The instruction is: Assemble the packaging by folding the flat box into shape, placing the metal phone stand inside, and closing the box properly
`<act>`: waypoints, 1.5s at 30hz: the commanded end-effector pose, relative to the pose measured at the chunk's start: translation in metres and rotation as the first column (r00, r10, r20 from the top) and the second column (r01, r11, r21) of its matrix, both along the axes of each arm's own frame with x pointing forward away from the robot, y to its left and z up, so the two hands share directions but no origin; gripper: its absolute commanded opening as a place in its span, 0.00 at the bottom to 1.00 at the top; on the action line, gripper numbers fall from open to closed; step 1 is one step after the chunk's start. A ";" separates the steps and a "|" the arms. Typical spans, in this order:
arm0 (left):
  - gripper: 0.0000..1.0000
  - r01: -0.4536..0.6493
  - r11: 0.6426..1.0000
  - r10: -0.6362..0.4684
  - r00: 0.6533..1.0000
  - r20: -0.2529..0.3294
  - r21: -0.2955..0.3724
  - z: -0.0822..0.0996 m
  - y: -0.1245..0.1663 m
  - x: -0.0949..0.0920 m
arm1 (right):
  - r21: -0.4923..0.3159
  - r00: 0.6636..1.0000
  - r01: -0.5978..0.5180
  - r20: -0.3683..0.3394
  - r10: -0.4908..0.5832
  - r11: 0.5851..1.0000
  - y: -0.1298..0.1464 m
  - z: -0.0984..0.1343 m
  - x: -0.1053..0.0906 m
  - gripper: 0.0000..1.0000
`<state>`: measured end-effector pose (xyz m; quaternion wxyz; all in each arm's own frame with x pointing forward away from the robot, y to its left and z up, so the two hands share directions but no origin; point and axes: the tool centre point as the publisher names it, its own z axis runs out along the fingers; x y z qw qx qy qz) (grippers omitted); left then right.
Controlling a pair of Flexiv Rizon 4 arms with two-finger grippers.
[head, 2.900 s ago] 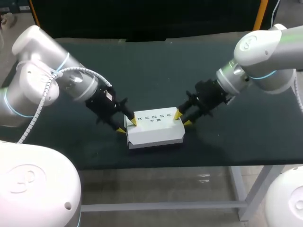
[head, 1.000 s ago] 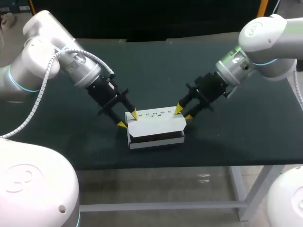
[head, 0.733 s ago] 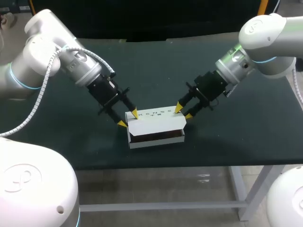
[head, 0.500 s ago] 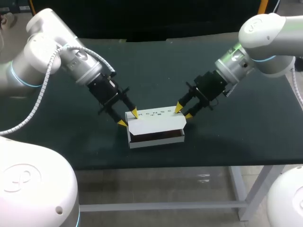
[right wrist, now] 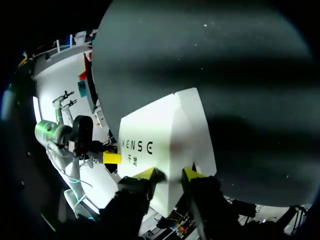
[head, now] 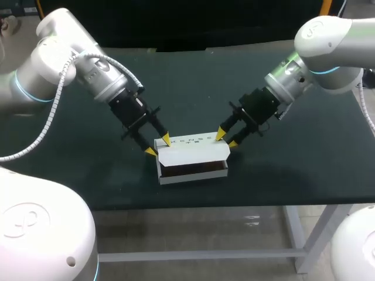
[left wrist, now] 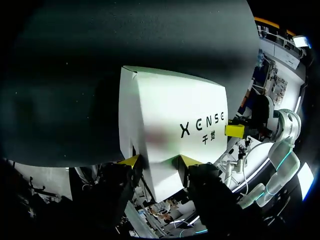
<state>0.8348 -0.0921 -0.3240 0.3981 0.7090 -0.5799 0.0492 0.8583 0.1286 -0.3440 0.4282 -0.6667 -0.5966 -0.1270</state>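
Head view: white box (head: 193, 171) sits on the dark worktop (head: 293, 164) near its front edge, lid (head: 193, 153) partly raised. Left hand (head: 158, 146) clasps the lid's left end between narrow-set fingers; right hand (head: 227, 138) clasps the right end likewise.

dk green tbl (head: 193, 82), grey metal legs (head: 300, 237)

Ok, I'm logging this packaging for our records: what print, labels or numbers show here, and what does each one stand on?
On the box lid, upper line: a brand mark in dark capital letters, sharp in both wrist views, faint in the head view; as a brand name it is not spelled out here.
On the box lid, lower line: two small characters under the mark, too small to read surely.
No other label, number or sign shows on the box.
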 end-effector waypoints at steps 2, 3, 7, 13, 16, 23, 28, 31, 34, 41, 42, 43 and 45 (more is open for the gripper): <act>0.49 0.018 1.000 -0.018 0.999 -0.027 -0.006 0.000 -0.006 0.007 | 0.004 1.000 -0.010 -0.014 0.010 1.000 0.008 0.000 0.002 0.37; 0.48 0.020 1.000 -0.020 0.999 -0.033 -0.011 0.001 -0.006 0.007 | 0.004 1.000 -0.010 -0.017 0.010 1.000 0.008 0.001 0.002 0.37; 0.48 0.022 1.000 -0.023 0.999 -0.040 -0.016 0.001 -0.005 0.007 | -0.003 1.000 -0.008 -0.029 0.008 1.000 0.009 0.002 0.001 0.36; 0.48 0.032 0.999 -0.033 0.998 -0.062 -0.030 0.001 -0.004 0.008 | -0.003 0.999 -0.007 -0.036 0.007 1.000 0.010 0.004 0.000 0.36; 0.49 0.036 0.999 -0.038 0.997 -0.068 -0.029 0.002 -0.004 0.009 | -0.002 0.999 -0.008 -0.040 0.008 1.000 0.010 0.005 0.000 0.36; 0.48 0.040 0.999 -0.042 0.995 -0.086 -0.025 0.004 -0.004 0.010 | 0.001 0.998 -0.011 -0.056 0.011 1.000 0.010 0.005 0.002 0.36; 0.47 0.044 0.999 -0.047 0.994 -0.099 -0.032 0.005 -0.003 0.011 | 0.007 0.998 -0.016 -0.069 0.016 1.000 0.009 0.005 0.004 0.36; 0.47 0.044 0.998 -0.047 0.994 -0.103 -0.032 0.005 -0.003 0.011 | 0.011 0.997 -0.018 -0.074 0.019 1.000 0.009 0.006 0.005 0.36; 0.47 0.046 0.998 -0.049 0.993 -0.106 -0.031 0.006 -0.003 0.011 | 0.015 0.997 -0.019 -0.079 0.020 1.000 0.009 0.006 0.006 0.36; 0.47 0.048 0.998 -0.051 0.991 -0.120 -0.027 0.007 -0.003 0.012 | 0.026 0.995 -0.023 -0.092 0.025 0.999 0.007 0.006 0.008 0.36; 0.46 0.050 0.998 -0.053 0.991 -0.123 -0.028 0.007 -0.003 0.012 | 0.027 0.995 -0.024 -0.094 0.027 0.999 0.007 0.006 0.008 0.36; 0.45 0.051 0.998 -0.054 0.991 -0.126 -0.029 0.007 -0.003 0.013 | 0.027 0.995 -0.024 -0.094 0.027 0.999 0.007 0.006 0.008 0.36; 0.45 0.051 0.998 -0.054 0.990 -0.128 -0.030 0.007 -0.003 0.013 | 0.029 0.995 -0.025 -0.096 0.028 0.999 0.007 0.007 0.009 0.36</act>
